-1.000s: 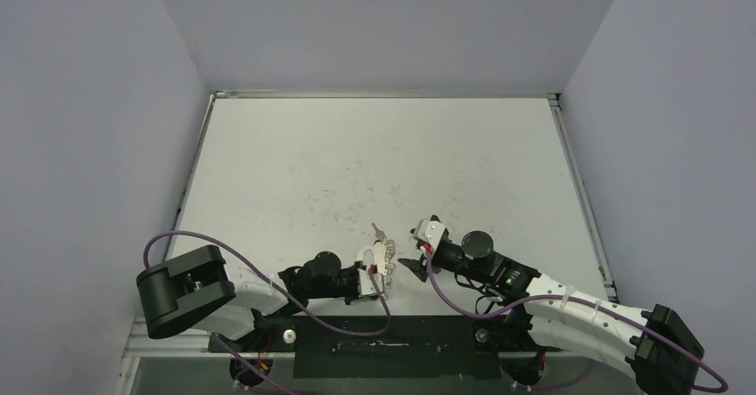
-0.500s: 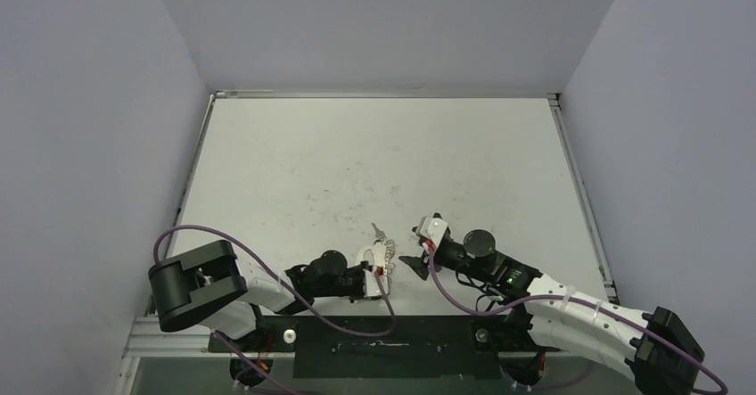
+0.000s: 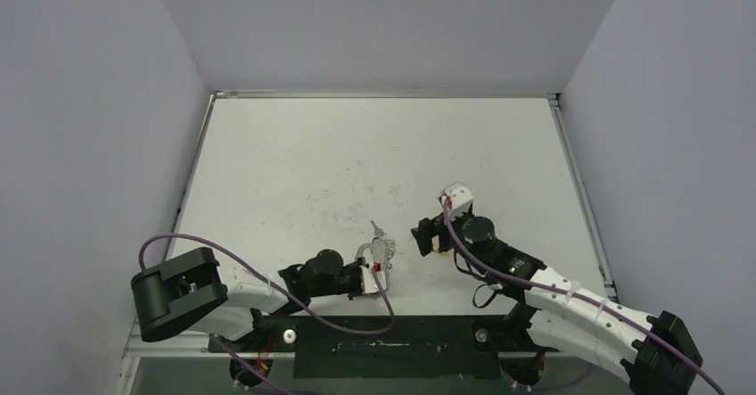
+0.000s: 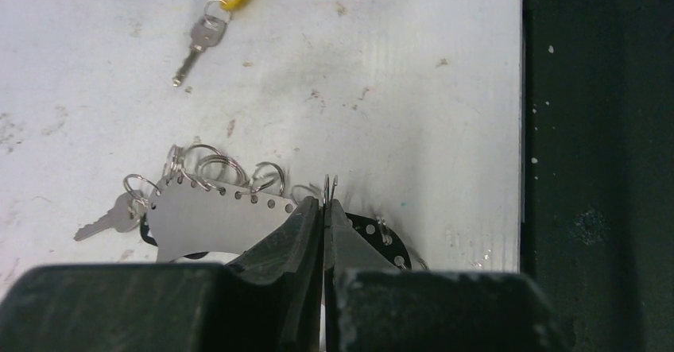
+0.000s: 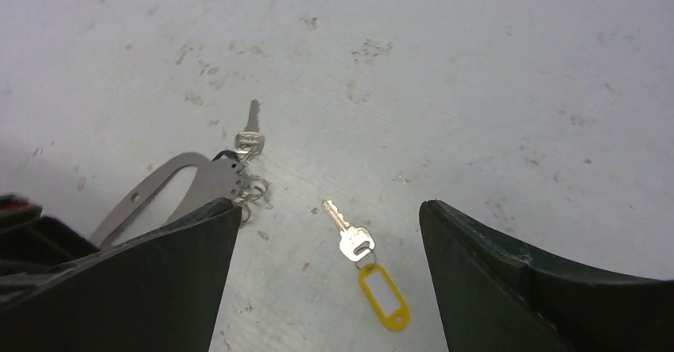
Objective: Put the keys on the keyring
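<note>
keyring [image 4: 214, 217]: on table [image 3: 357, 145], near edge | tagged key [image 5: 354, 241]: on table, right of keyring, apart

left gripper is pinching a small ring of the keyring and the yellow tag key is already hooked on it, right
Not quite. The yellow tag key is not hooked on: it lies loose on the table, apart from the keyring, as the right wrist view shows. The left gripper is indeed shut on one of the keyring's small rings.
</note>
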Robot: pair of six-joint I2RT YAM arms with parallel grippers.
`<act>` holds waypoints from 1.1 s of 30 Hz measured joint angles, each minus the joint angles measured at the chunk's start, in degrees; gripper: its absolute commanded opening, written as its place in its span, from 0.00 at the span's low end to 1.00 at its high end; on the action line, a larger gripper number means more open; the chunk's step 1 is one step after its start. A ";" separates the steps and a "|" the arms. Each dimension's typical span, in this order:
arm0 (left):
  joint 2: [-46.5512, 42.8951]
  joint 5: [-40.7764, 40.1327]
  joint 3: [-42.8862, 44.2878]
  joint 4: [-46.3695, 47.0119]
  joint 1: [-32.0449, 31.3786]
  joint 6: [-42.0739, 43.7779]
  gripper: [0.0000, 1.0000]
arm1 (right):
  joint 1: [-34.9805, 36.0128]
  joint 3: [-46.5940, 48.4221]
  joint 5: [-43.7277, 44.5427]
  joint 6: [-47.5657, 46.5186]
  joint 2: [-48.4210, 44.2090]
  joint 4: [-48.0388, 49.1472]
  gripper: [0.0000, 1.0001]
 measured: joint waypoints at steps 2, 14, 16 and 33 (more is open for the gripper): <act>-2.49 -1.36 0.00 -1.60 0.00 -0.44 0.00 | -0.83 3.67 4.22 4.22 1.25 -4.85 0.81; -14.67 -6.34 -1.03 -9.68 0.00 -3.13 0.00 | -20.00 13.14 -9.92 18.60 26.25 -17.35 0.49; -15.80 -6.75 -1.31 -10.56 0.02 -3.32 0.00 | -22.47 13.11 -14.08 19.52 28.85 -17.03 0.48; -15.52 -7.10 -1.62 -11.58 0.00 -4.24 0.00 | -25.68 12.52 -28.92 21.14 35.65 -11.82 0.28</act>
